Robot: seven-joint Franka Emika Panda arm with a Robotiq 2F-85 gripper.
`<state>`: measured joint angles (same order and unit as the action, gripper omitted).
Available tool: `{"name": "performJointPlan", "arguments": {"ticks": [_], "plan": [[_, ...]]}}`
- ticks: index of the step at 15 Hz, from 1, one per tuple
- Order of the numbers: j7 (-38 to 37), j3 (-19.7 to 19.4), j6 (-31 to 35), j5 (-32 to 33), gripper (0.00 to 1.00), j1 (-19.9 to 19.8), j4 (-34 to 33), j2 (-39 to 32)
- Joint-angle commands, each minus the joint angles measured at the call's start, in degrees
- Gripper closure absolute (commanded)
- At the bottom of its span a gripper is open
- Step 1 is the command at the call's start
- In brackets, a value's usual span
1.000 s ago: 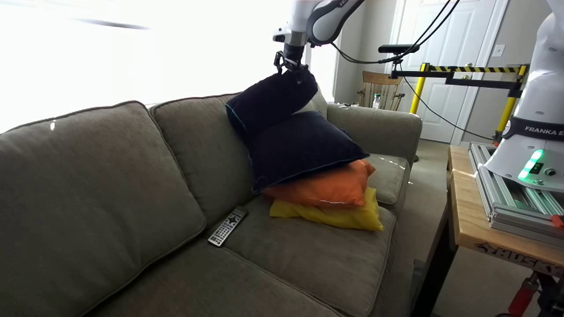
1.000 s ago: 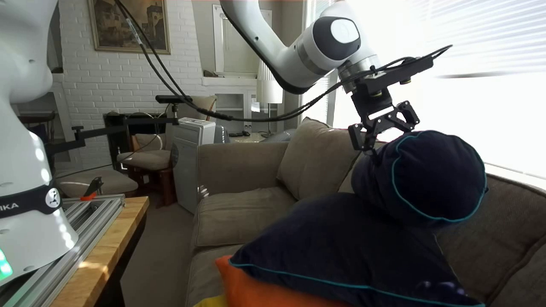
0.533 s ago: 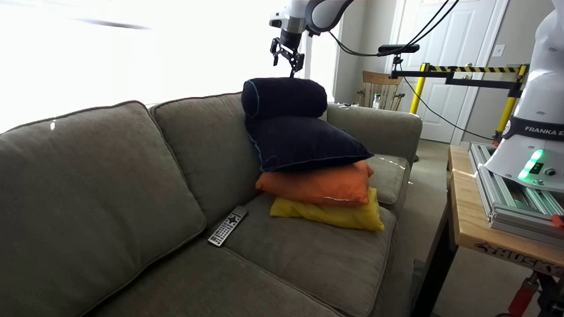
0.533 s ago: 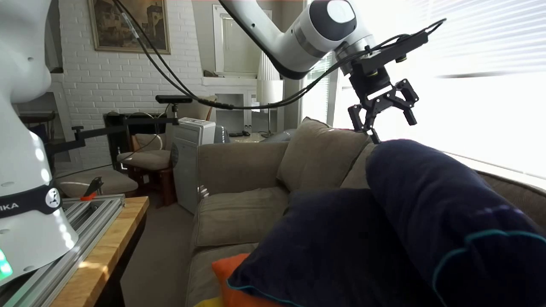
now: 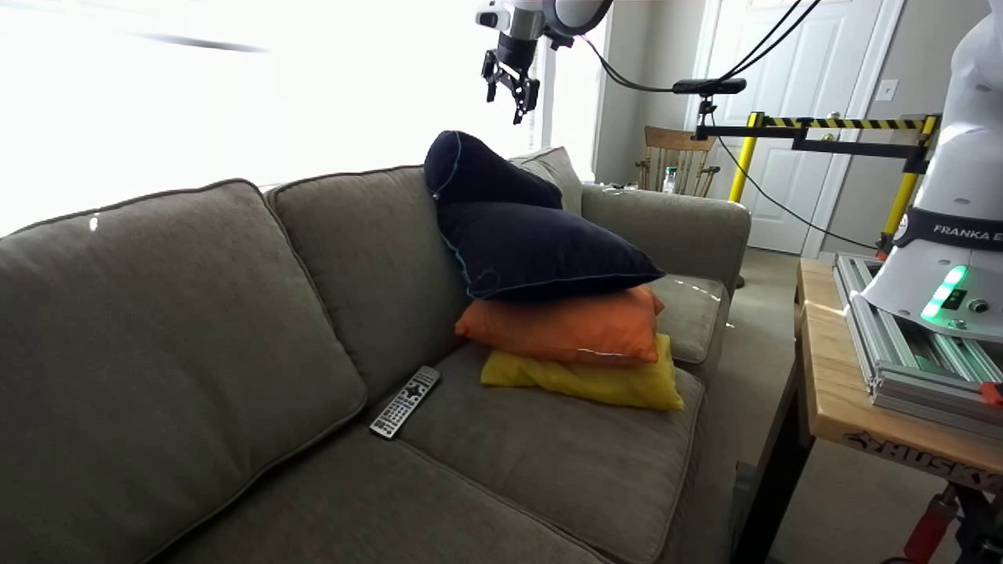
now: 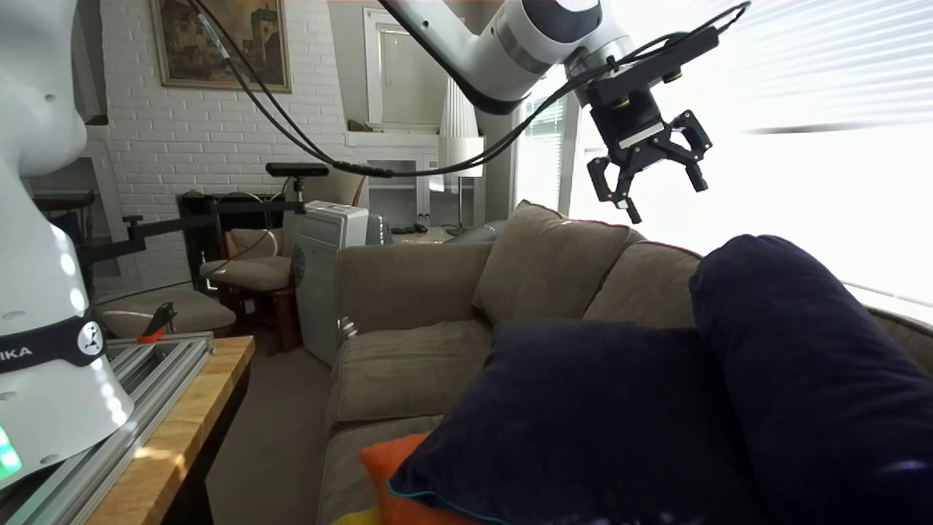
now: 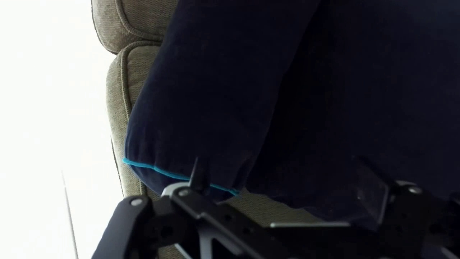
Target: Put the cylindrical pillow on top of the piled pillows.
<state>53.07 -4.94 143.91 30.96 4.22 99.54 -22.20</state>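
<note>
The cylindrical pillow point(image 5: 487, 174) is a dark navy bolster with teal piping. It lies over the rear of the piled pillows, against the sofa back, and looks tilted in an exterior view. It also shows in an exterior view point(image 6: 809, 364) and in the wrist view point(image 7: 215, 90). The pile is a navy square pillow point(image 5: 548, 247) on an orange one point(image 5: 564, 330) on a yellow one point(image 5: 584, 381). My gripper point(image 6: 668, 202) is open and empty, above and apart from the cylindrical pillow. In the wrist view its fingers point(image 7: 199, 176) stand wide apart. The bolster's underside is hidden.
The grey sofa's back cushions point(image 5: 376, 258) stand behind the pile. A remote control point(image 5: 405, 402) lies on the seat beside it. A sofa armrest point(image 5: 662, 223) is at the far side. The robot's wooden table point(image 5: 838, 376) stands in front of the sofa.
My gripper has risen off the cylindrical pillow, which it was touching a second ago. The pillow has dropped, turned and rolled back toward the sofa back. The navy square pillow has shifted slightly.
</note>
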Motion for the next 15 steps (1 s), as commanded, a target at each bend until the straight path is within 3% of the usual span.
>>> {"name": "performJointPlan", "arguments": {"ticks": [1,4,7,9,10,13,15], "plan": [[-3.6,1.0,-3.2,1.4,0.0,0.0,-0.1,1.6],[-5.0,2.6,-6.0,-1.7,0.0,-0.5,0.3,3.3],[-9.9,4.1,-15.9,-5.7,0.0,0.1,0.1,6.1],[-8.5,6.4,-17.8,-10.2,0.0,-1.1,1.1,8.2],[-8.4,5.6,-15.2,-6.6,0.0,-1.0,-0.2,5.5],[-8.4,6.6,-17.2,-8.5,0.0,-1.0,-0.1,7.3],[-14.5,5.5,-17.0,-4.9,0.0,0.3,-1.0,6.3]]}}
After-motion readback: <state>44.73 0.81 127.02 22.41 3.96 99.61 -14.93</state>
